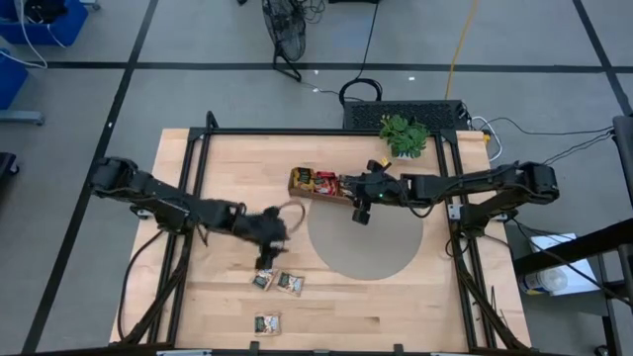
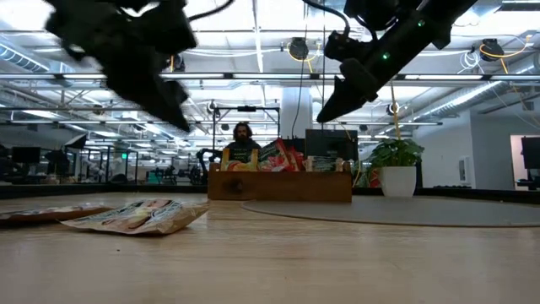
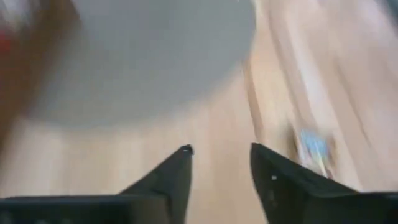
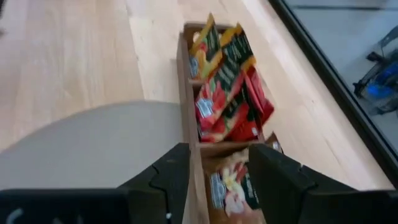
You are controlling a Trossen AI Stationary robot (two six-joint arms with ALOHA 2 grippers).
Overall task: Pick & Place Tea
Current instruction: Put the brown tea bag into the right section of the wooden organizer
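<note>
two arms work a wooden table strewn with tea. the right gripper hangs over the near end of the wooden tray, at about 12 o'clock on the table, its fingers apart and empty above the sachets in the tray. the left gripper hovers near table centre, just above the loose sachets at 6 o'clock, fingers apart with nothing between them.

the risk, as judged here: the right fingers straddle the tray's wall, so a careless descent could knock it or drag out upright sachets. the left gripper, coming in fast, could push a flat sachet along the wood instead of lifting it.

count: three loose sachets on the table; one tray with at least three filled compartments, sachets too crowded to count; one grey round mat; one potted plant.
</note>
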